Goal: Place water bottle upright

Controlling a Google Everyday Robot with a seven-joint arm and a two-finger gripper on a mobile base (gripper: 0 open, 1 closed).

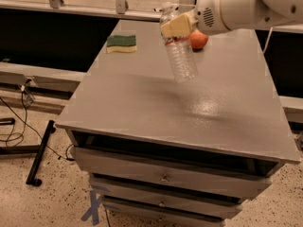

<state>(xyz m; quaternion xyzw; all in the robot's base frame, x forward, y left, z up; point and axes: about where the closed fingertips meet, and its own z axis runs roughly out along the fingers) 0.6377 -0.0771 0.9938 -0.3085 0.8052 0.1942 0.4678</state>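
Grey cabinet top (137,103), glossy patch right of centre; drawers (165,176) beneath; speckled floor (47,207), cables (14,126) at left. One water bottle (182,63), tilted, cap uppermost, held above top. One gripper (177,26), pinching bottle's shoulder. One green-yellow sponge (121,43), one orange fruit (199,40), both at rear.

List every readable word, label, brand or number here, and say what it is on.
Water bottle label, held above the tabletop by the gripper: reddish marks, too blurred to read.
Blue tape cross on the floor: a mark, no text.
Nothing else carries text.
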